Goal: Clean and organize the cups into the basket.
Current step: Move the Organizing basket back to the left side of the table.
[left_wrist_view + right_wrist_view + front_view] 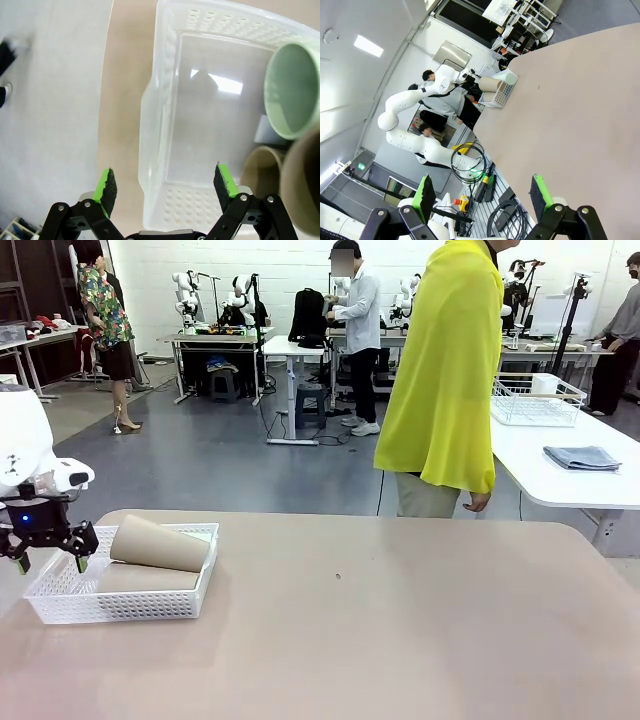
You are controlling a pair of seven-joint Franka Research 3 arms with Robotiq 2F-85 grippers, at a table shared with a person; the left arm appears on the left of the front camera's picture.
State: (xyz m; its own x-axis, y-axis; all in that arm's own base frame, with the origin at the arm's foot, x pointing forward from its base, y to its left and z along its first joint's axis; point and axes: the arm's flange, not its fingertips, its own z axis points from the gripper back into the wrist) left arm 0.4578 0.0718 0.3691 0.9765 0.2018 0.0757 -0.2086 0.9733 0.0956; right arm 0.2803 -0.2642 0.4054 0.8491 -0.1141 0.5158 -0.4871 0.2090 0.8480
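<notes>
Left wrist view: left gripper (165, 180) jaws wide apart, empty, above the basket (165, 90) holding cups (292, 90)

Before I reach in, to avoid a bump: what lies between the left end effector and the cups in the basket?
The basket's side wall and bare basket floor separate the open left end effector from the cups, in the left wrist view.

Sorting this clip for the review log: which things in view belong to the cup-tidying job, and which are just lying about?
Part of the job:
- tan cups, lying in the basket
- mint green cup, also in the basket
- white lattice basket
- left gripper, fingers open beside the basket

Just lying about:
- wire basket on the far white table
- folded grey cloth beside it
</notes>
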